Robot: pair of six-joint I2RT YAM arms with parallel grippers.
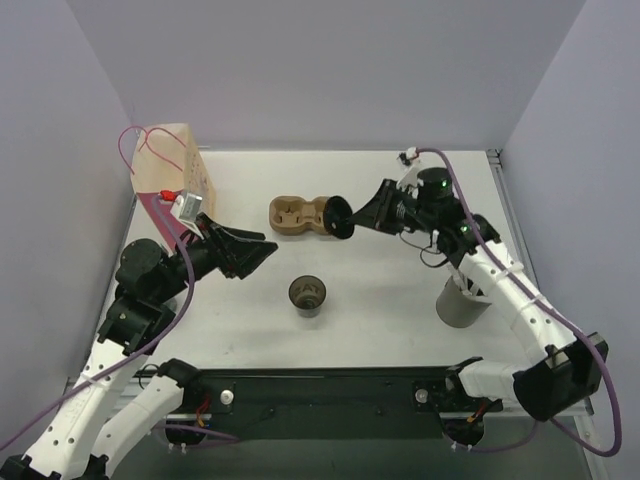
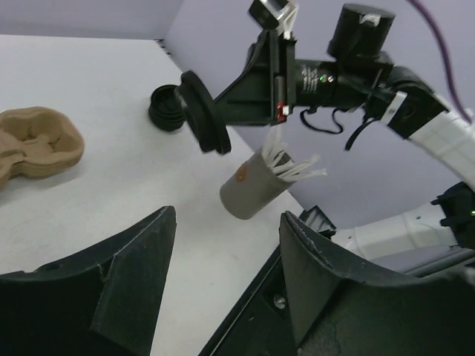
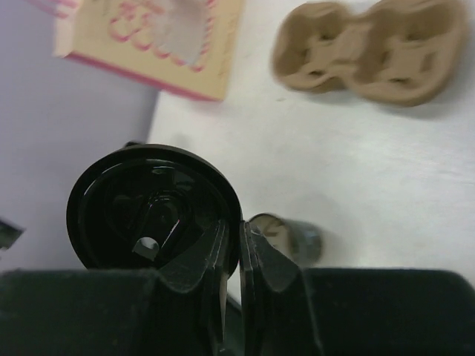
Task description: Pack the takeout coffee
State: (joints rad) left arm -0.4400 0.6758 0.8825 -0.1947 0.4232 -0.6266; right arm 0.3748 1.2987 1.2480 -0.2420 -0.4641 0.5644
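Observation:
One small black coffee cup [image 1: 307, 294] stands open, with no lid, in the middle of the table; it also shows blurred in the right wrist view [image 3: 288, 235]. The brown pulp tray [image 1: 298, 214] lies behind it with its wells empty. My right gripper [image 1: 350, 222] is shut on the rim of a black lid [image 1: 336, 217] and holds it on edge in the air beside the tray's right end; the lid fills the lower left of the right wrist view [image 3: 148, 204]. My left gripper [image 1: 262, 250] is open and empty, left of the cup.
A grey cylinder [image 1: 460, 303] holding white sticks stands at the right, under my right arm. A stack of loose black lids [image 2: 167, 108] sits behind the held lid. A tan box with pink print [image 1: 176, 172] stands at the back left.

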